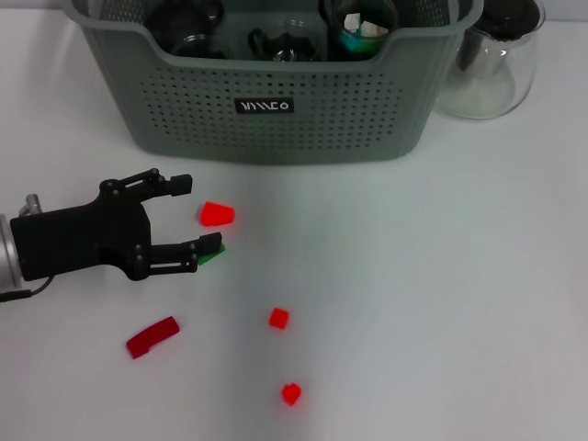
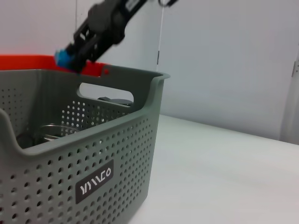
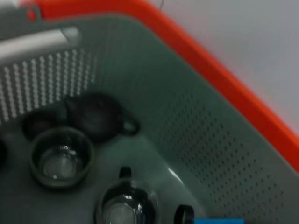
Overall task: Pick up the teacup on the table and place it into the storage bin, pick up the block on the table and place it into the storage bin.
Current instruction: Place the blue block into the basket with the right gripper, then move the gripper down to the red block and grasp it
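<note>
The grey-green storage bin (image 1: pixel 276 101) stands at the back of the white table and also shows in the left wrist view (image 2: pixel 93 158). My left gripper (image 1: pixel 204 214) is open, low over the table in front of the bin. A red block (image 1: pixel 218 214) lies just by the gap between its fingertips. A green block (image 1: pixel 213 256) lies at its near fingertip. My right gripper (image 2: pixel 64 57), holding a blue block, hangs over the bin's far side. Inside the bin are a dark teapot (image 3: pixel 96 116) and dark teacups (image 3: pixel 60 158). No teacup shows on the table.
A clear glass carafe (image 1: pixel 491 60) stands right of the bin. A red bar (image 1: pixel 152 337), a small red cube (image 1: pixel 278 318) and another red piece (image 1: pixel 291 393) lie on the near table. An orange edge (image 3: pixel 233 93) runs behind the bin.
</note>
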`<state>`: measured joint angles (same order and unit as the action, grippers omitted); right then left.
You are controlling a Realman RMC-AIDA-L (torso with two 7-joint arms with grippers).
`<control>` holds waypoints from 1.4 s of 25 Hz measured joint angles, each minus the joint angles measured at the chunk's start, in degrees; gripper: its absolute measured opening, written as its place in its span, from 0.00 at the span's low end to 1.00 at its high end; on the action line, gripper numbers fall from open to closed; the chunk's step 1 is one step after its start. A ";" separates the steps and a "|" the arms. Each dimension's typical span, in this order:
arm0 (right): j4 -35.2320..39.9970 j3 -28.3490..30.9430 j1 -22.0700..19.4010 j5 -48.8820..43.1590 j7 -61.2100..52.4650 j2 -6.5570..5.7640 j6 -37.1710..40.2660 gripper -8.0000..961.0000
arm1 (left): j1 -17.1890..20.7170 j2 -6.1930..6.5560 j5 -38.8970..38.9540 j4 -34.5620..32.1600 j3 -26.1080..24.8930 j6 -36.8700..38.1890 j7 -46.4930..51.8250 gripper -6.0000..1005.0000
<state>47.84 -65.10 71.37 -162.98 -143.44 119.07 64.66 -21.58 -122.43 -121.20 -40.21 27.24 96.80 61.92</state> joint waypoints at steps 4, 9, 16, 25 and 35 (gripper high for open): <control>-5.55 -2.60 0.19 -2.28 -0.53 0.72 -5.88 0.53 | -0.01 0.00 0.00 0.15 0.00 -0.37 0.01 0.88; -7.97 -5.37 0.31 -4.67 -2.46 1.14 -9.70 0.55 | -0.04 0.00 -0.01 0.21 0.00 -0.38 0.04 0.88; -7.10 -6.68 -0.05 -4.91 -3.71 0.90 -9.82 0.56 | 0.08 0.00 0.00 0.22 0.00 -0.39 0.04 0.88; -1.35 -7.08 -0.86 -4.31 -3.81 1.08 -6.85 0.82 | 0.59 -0.17 0.00 0.06 -0.09 0.10 0.04 0.88; 30.24 -2.02 -9.91 17.95 2.22 0.33 13.14 0.92 | 0.97 -0.04 -0.02 -0.18 -0.08 1.85 0.04 0.88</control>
<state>78.08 -67.12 61.46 -145.02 -141.22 119.40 77.80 -20.61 -122.47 -121.22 -40.39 27.17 98.66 61.96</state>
